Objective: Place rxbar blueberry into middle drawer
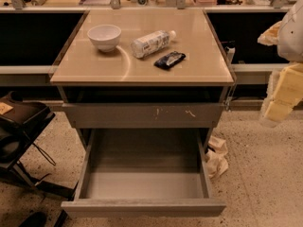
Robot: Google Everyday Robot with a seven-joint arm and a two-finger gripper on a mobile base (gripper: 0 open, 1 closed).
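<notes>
rxbar blueberry (169, 59) lies flat just front-right of the plastic bottle (150, 43), judged light, thin, slick-wrapped, so pinch across its narrow width; middle drawer (144, 207) stands open well below the bottle; gripper (280, 96) hangs well right of the bottle, whether apart or together I cannot tell.

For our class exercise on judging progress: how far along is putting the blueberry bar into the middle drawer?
Done: the middle drawer stands open. In hand: the gripper hangs right of the tabletop, not at the bar. Left: the rxbar blueberry lies on that tabletop beside the bottle, not yet picked up or placed.
</notes>
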